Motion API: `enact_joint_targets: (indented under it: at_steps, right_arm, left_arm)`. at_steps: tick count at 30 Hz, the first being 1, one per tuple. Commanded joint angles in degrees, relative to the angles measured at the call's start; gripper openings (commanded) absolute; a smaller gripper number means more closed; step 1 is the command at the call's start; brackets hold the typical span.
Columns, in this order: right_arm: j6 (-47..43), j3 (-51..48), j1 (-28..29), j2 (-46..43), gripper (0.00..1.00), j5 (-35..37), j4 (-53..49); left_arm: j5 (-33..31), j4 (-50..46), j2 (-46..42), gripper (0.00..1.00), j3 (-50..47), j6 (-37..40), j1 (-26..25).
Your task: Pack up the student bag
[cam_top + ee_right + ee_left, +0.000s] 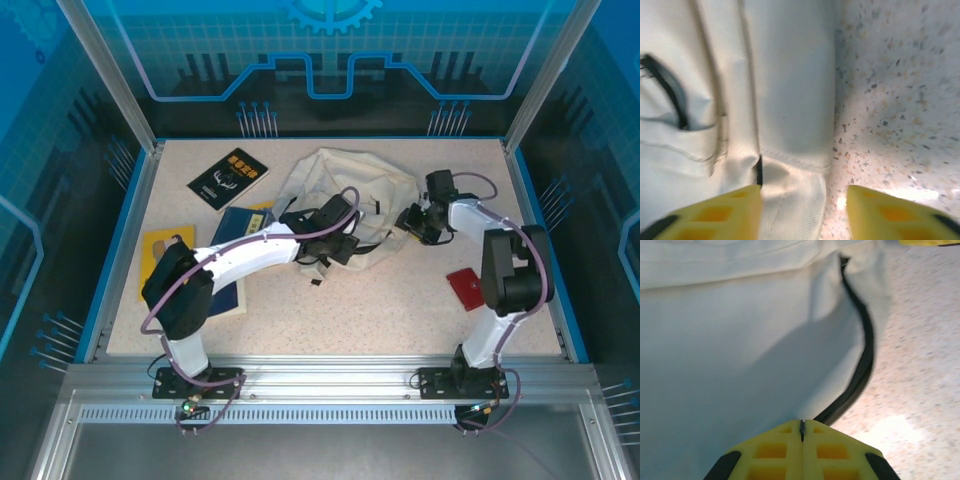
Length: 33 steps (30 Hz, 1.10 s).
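Note:
The student bag (pixel 345 185), cream-white and crumpled, lies at the back middle of the table. My left gripper (pixel 342 243) is at its near edge among the dark straps. In the left wrist view the yellow fingers (pixel 785 450) are pressed together, shut on the student bag (pixel 740 340) where the cloth and its dark zip edge (pixel 862 365) run down to the tips. My right gripper (pixel 415 222) is at the bag's right side. It stands open (pixel 804 215), with a fold of the bag's cloth (pixel 790 100) lying loose between the fingers over the speckled table.
A black book (pixel 228 178) lies at the back left. A blue book (pixel 243 225) and a yellow book (pixel 165 250) lie under and beside my left arm. A small red flat thing (pixel 466 288) lies by the right arm. Blue walls ring the table.

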Motion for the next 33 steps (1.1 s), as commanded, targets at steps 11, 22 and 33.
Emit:
enact_joint_targets:
  at_steps: [11, 22, 33]
  right_arm:
    - [16.66, -18.86, -2.23, -17.85, 0.52, -18.78, 7.15]
    - [22.46, -20.90, 1.50, -16.57, 0.43, -22.67, 11.54]
    - [23.80, -21.05, 2.32, -13.15, 0.30, -24.62, 13.66]
  left_arm:
    - [11.89, 6.13, 7.53, 0.00, 10.51, -3.46, -1.40]
    - [12.01, 5.66, 8.36, 0.00, 11.22, -3.58, -1.44]
    - [12.12, 5.14, 7.94, 0.00, 10.49, -3.56, -1.44]
